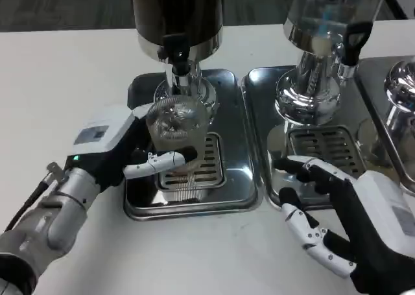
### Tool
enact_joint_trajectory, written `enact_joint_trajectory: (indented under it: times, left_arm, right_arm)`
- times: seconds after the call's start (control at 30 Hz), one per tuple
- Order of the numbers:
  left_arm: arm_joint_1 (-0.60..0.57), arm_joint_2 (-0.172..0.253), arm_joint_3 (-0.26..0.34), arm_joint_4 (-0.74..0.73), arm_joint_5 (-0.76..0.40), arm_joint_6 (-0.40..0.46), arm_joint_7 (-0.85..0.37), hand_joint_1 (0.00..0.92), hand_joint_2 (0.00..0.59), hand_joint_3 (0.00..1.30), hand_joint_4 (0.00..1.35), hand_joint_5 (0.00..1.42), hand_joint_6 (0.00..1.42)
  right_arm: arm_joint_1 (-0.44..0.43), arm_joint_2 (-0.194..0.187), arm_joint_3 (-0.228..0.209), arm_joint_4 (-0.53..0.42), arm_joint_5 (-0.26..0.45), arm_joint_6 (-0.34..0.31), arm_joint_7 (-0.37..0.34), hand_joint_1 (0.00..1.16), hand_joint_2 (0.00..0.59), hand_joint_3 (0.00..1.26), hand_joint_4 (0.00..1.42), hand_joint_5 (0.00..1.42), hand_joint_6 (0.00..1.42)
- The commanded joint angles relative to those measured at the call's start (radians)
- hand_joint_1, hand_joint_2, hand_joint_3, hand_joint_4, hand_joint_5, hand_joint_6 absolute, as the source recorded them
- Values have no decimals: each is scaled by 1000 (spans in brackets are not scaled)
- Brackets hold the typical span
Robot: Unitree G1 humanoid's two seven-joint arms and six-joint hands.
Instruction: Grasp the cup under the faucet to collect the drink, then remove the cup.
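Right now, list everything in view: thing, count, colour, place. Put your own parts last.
cup: one, clear, under the dark dispenser's faucet, over the left tray's grate.
dark dispenser: one, dark body on a chrome base, back left.
faucet: one, black handle, above the cup.
clear dispenser: one, clear body on a chrome stand, back right.
drip trays: two in full view, steel, side by side, each with a slotted grate.
table: one, white.
left hand: white and black, grips the cup.
right hand: white and black, fingers apart, at the right tray's front edge.
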Motion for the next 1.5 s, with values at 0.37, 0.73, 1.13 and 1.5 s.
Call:
enact_joint_trajectory:
  times: [0.37, 0.73, 1.13, 1.5]
  left_arm:
    - [5, 33, 20, -47, -22, -26, -23, 0, 70, 76, 62, 229, 242]
    - [101, 102, 69, -174, -65, -61, -49, 0, 66, 82, 61, 224, 234]
    - [368, 238, 263, -479, -268, -179, -171, 0, 48, 137, 90, 232, 262]
    - [452, 296, 477, -632, -843, -162, -676, 0, 49, 239, 190, 298, 367]
  right_arm:
    - [-26, -7, 1, 22, 23, 9, 14, 290, 444, 339, 294, 339, 400]
    - [-48, -5, 9, 49, 37, 4, 8, 290, 444, 339, 294, 340, 408]
    - [-59, 7, 12, 62, 42, -2, -18, 291, 444, 339, 294, 340, 420]
    - [-118, 19, 24, 122, 67, -15, -45, 318, 446, 346, 317, 340, 402]
